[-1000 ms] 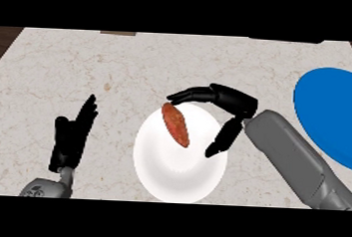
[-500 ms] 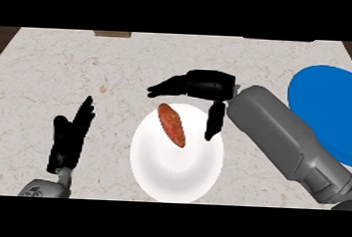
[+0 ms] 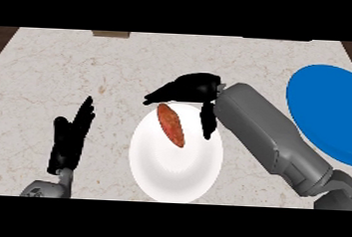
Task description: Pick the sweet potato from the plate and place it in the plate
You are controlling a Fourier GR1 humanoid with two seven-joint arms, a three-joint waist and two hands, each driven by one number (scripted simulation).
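Observation:
A reddish-brown sweet potato (image 3: 171,125) lies on the upper left part of a white plate (image 3: 175,170) at the middle of the counter. My right hand (image 3: 189,88) hovers just over the plate's far rim, fingers spread open. Some fingers point left above the potato's top end, and the thumb (image 3: 208,122) hangs down to the potato's right. The hand holds nothing. A blue plate (image 3: 328,112) sits at the right edge of the counter. My left hand (image 3: 69,138) rests open at the lower left, fingers up, left of the white plate.
The counter is a pale marbled stone top (image 3: 85,66). My grey right forearm (image 3: 270,137) crosses the space between the two plates. A small brown block (image 3: 110,34) shows at the counter's far edge.
My right hand and forearm have swung left, from the white plate's right side to above its far rim and the potato's top end. The potato and left hand have stayed put.

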